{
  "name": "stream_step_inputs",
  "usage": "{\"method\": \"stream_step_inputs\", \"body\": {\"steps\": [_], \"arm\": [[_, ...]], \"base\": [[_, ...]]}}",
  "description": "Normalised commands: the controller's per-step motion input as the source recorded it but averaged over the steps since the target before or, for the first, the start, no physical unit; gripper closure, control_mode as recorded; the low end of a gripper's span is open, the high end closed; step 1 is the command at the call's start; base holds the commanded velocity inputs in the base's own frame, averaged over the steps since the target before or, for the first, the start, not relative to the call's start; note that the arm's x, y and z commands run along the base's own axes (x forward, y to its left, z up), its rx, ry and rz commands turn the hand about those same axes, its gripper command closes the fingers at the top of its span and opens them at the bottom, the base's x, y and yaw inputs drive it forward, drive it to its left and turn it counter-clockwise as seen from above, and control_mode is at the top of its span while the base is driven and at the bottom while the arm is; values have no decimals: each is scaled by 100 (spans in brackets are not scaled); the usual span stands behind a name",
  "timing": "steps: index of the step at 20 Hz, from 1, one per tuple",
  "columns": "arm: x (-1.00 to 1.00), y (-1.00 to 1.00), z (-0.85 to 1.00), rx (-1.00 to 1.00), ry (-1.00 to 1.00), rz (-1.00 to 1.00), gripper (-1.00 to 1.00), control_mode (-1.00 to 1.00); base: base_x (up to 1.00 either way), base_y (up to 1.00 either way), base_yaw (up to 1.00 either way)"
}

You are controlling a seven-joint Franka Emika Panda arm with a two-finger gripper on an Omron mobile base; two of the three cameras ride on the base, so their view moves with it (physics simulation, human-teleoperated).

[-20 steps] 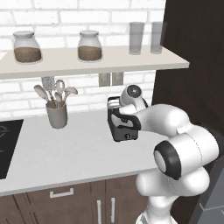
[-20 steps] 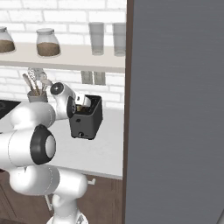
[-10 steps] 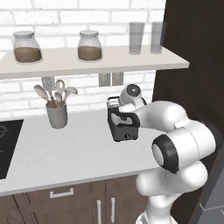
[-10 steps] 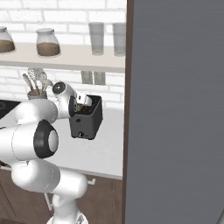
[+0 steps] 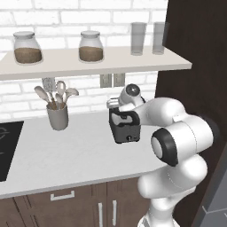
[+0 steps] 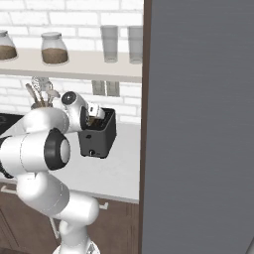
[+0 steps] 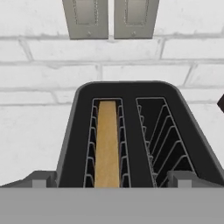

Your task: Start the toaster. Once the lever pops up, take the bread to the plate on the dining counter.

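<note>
The pincer [image 7: 112, 181] hangs released over the near end of the toaster [image 5: 125, 128], its two dark tips spread wide at either side of the top and grasping nothing. Just beyond them the bread [image 7: 107, 142] sits edge-up, sunk in the left slot in the hand view, while the right slot beside it is bare wire. The toaster stands on the grey surface [image 5: 75, 155] close to the brick wall, below two wall sockets [image 7: 109, 17] and a shelf [image 5: 88, 64] with jars. A utensil pot [image 5: 57, 116] stands well apart to its left. The step in hand looks like starting the toaster. The lever is not visible here, so the next move probably calls for lowering toward the front face to find it and press it down.
</note>
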Motion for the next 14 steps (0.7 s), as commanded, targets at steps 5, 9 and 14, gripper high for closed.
{"method": "stream_step_inputs", "body": {"steps": [5, 9, 14], "arm": [[1, 4, -14, 0, 3, 0, -100, -100], [6, 0, -6, 0, 1, 0, -100, -100], [3, 0, 0, 0, 0, 0, -100, -100]], "base": [[0, 0, 0], [0, 0, 0], [0, 0, 0]]}}
